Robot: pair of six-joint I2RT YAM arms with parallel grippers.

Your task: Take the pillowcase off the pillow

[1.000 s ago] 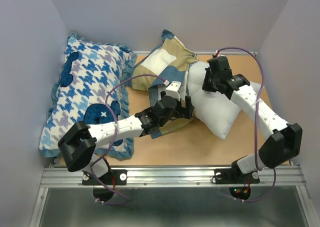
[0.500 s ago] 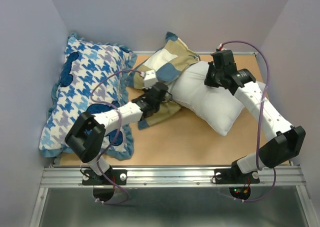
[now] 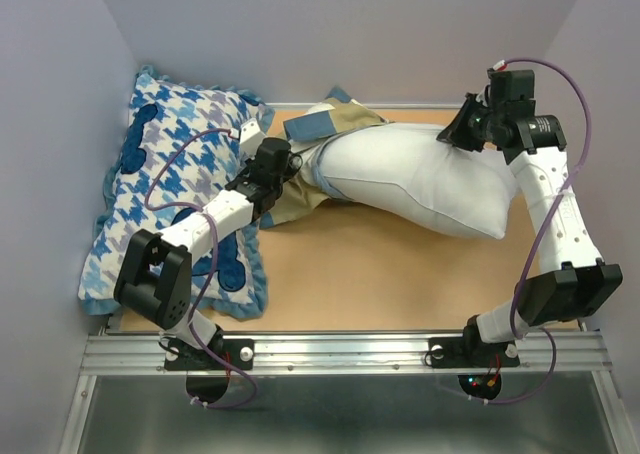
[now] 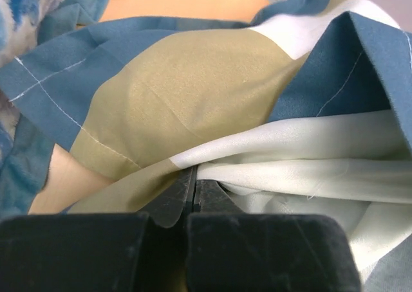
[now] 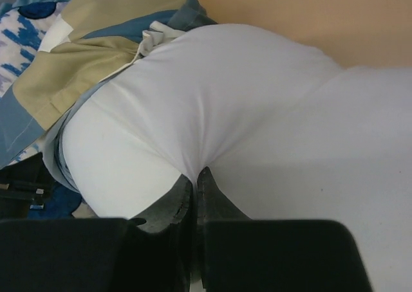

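top external: the pillow (image 3: pixel 420 179) is mostly bare, its right part held up off the table (image 3: pixel 380 274), its left end in the bunched pillowcase (image 3: pixel 340 126). left gripper (image 4: pixel 193 176) pinches pillowcase fabric tight; right gripper (image 5: pixel 195 176) pinches the pillow's far right end.

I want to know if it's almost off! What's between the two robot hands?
In the top view, the white pillow stretches between the left gripper and right gripper, mostly bare; its end by the left gripper sits inside the pillowcase.
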